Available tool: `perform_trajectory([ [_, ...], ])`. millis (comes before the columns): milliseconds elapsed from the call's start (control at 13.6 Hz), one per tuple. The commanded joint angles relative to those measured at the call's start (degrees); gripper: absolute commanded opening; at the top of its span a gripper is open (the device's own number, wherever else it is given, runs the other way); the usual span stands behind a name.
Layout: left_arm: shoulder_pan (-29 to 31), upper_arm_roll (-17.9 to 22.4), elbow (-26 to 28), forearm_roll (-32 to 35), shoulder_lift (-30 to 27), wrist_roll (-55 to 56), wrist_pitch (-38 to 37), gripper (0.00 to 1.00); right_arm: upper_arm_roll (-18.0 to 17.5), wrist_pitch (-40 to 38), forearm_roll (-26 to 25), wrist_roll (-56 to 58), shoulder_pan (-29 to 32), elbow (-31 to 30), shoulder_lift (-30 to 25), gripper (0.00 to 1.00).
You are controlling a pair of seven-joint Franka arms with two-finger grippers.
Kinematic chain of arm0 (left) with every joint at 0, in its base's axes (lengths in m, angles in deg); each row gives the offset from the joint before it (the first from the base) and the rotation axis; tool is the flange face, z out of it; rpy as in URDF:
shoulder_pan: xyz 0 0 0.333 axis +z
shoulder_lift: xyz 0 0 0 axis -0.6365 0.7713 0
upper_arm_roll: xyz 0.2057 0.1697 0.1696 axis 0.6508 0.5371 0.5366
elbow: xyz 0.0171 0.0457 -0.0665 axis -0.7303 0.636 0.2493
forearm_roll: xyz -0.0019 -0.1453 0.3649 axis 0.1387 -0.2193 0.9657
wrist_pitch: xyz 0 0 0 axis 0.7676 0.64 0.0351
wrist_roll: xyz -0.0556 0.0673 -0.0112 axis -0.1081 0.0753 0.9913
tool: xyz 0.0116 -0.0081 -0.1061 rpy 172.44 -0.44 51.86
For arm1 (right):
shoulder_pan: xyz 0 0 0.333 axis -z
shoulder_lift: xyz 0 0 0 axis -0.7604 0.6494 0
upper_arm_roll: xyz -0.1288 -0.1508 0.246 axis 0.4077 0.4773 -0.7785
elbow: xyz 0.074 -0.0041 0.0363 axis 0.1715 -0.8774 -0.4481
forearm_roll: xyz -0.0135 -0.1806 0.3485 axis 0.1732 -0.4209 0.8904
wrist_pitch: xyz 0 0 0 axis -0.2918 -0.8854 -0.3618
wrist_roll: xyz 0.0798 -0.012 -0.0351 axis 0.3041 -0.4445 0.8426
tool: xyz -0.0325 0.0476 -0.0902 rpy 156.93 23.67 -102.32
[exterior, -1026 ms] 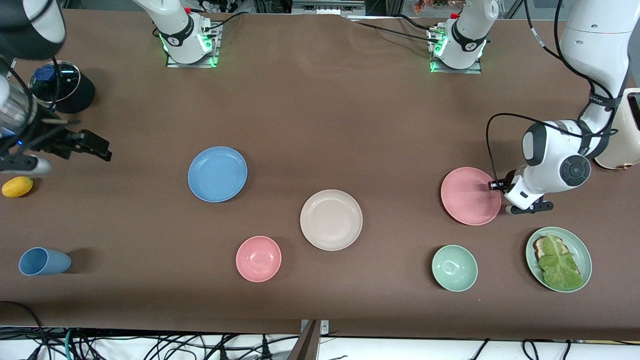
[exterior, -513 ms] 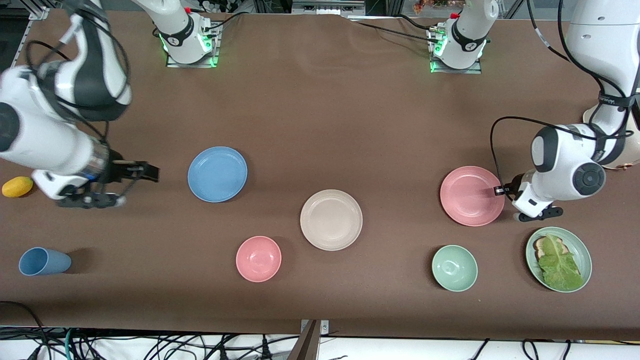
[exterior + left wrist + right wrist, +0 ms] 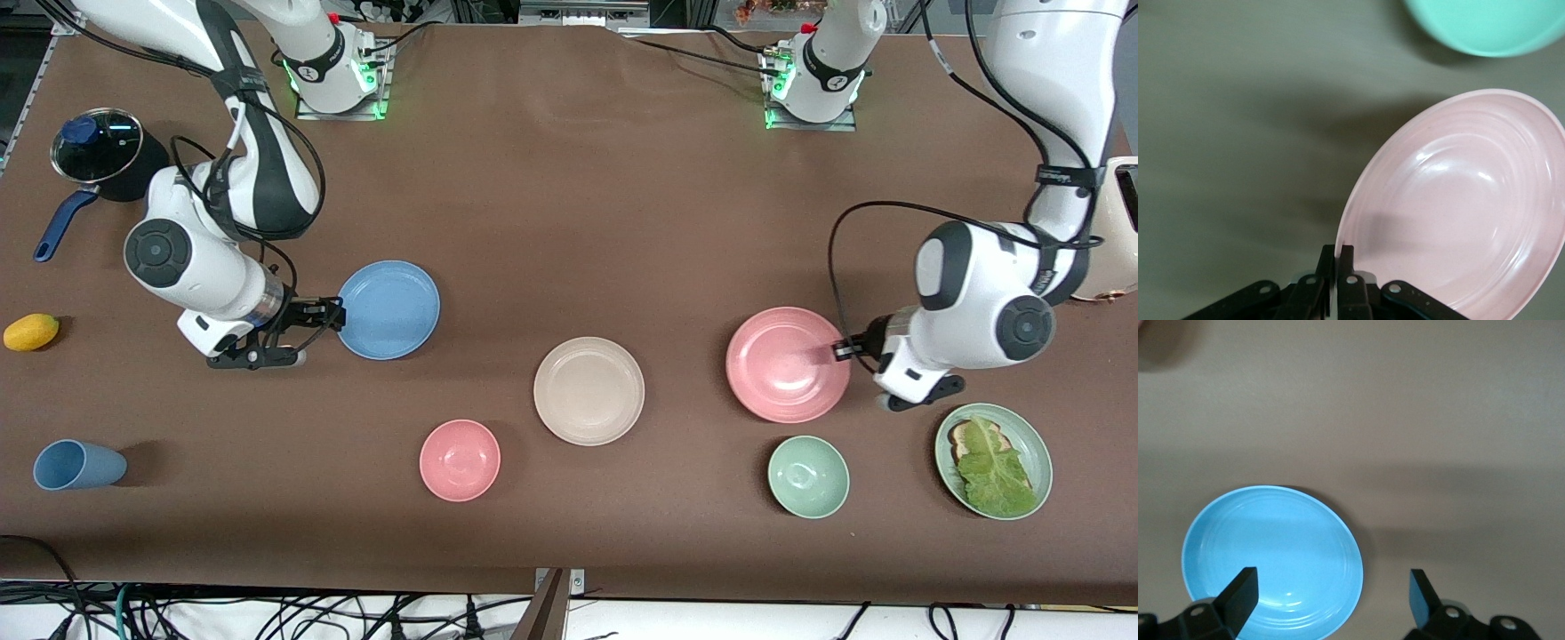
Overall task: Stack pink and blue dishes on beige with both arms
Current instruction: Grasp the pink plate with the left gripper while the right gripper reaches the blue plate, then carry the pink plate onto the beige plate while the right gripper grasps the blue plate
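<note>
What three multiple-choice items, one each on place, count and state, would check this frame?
1. Where is the beige plate?
A. between the blue plate and pink plate
B. on the blue plate
C. beside the cup

2. How many small bowls stand on the table?
A. one
B. two
C. four

3. What does the left gripper do?
A. hangs open
B. holds the green bowl
C. pinches the pink plate's rim

Key: 1 A, it lies bare between them. 2 B, the pink bowl and green bowl. 3 C, its fingers are shut on the rim, while the right gripper is open at the blue plate.
</note>
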Motion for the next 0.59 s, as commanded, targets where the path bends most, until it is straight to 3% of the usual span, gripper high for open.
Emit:
perform_trajectory([
  [0, -2.3, -4.4, -4.7, -1.3, 1.4, 10.3, -2.0, 0.00, -0.4, 6.2, 0.6, 0.2, 0.5, -6.1, -0.8, 1.00],
  [366, -14.6, -4.5, -17.4, -1.9, 12.2, 22.3, -1.3, 0.00, -0.4, 10.5, 0.8, 0.2, 0.9, -9.7, 1.9, 0.99],
  [513, -17.0, -4.3, -19.6, -1.9, 14.3, 22.8, 0.3, 0.00, -0.4, 11.3, 0.8, 0.2, 1.1, -9.7, 3.1, 0.95],
])
